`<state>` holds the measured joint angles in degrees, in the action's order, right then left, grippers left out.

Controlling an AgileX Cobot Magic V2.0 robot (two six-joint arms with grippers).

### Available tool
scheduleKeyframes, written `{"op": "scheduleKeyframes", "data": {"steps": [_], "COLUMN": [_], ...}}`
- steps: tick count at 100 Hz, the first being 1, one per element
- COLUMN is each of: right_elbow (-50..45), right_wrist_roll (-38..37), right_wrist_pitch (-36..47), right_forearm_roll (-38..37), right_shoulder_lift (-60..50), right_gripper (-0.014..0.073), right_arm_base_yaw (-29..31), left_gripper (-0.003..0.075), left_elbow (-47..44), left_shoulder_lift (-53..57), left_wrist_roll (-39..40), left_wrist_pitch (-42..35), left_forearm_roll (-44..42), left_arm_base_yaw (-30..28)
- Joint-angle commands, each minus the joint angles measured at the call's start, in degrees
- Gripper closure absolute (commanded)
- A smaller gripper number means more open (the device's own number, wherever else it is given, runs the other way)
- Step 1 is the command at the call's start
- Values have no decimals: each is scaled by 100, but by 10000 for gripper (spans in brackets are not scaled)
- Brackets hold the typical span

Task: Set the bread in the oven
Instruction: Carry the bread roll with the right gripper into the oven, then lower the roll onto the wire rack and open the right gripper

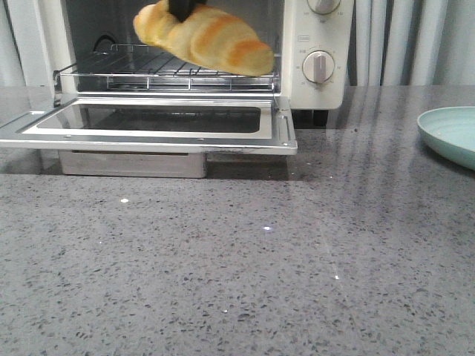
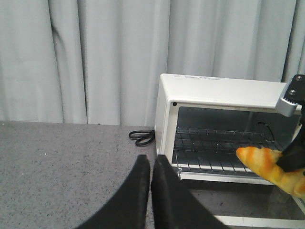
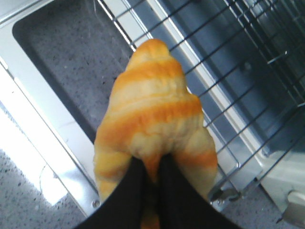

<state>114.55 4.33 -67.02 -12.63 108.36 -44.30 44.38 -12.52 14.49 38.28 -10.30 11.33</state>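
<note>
**Bread held at the oven mouth, not yet on the rack**

Bare grey surface point(image 1: 245, 267) fills the foreground of your front view, with a pale blue plate point(image 1: 453, 133) at its right edge, well apart from the work. Beyond it, the oven point(image 1: 319, 44) stands with its glass door point(image 1: 148, 122) dropped flat and the wire rack point(image 1: 148, 70) exposed.

Your right gripper point(image 3: 150, 186) is clamped on the bread point(image 1: 204, 37), its 2 dark fingers pinching it around the middle so the roll juts out on both sides. In the right wrist view the bread hangs over the rack's front rail and the door's inner edge, tilted, with 1 tip pointing into the cavity. It looks clear of the rack, though contact cannot be ruled out from these angles.

Your left gripper point(image 2: 151, 191) has its fingers pressed together on nothing, well off to the oven's left side.

Watch for these risks:
- Letting go now would likely drop the bread on the rack's front rail or the door, since most of it sits outside the cavity.
- The grip is near the middle, but the roll may still pivot or slip as you push inward.
- Going in too low could snag the rack's raised front wire; too high, and the gripper may meet the oven's top frame.
</note>
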Motion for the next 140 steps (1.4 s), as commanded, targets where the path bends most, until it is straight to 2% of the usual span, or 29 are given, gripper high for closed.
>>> {"op": "scheduleKeyframes", "data": {"steps": [1,23,65,102,127,133,140], "right_elbow": [209,279,289,289,289,289,289], "right_wrist_roll": [54,54,41,41,41,41,41], "right_wrist_pitch": [516,910,1727,2491,2588,2588,2588], "right_forearm_roll": [-340,-1027,-1863,-2139,-2147,-2147,-2147], "right_shoulder_lift": [-207,73,453,594,594,594,594], "right_gripper": [667,667,667,667,666,641,554], "right_arm_base_yaw": [-17,-17,-7,161,275,275,275], "left_gripper": [741,741,741,741,741,741,741], "left_elbow": [121,121,121,121,121,121,121], "left_shoulder_lift": [-92,-92,-92,-92,-92,-92,-92], "left_wrist_roll": [45,45,45,45,45,45,45], "left_wrist_pitch": [-355,-366,-366,-313,-303,-303,-303], "left_forearm_roll": [9,9,9,9,9,9,9], "left_arm_base_yaw": [-4,-4,-4,-4,-4,-4,-4]}}
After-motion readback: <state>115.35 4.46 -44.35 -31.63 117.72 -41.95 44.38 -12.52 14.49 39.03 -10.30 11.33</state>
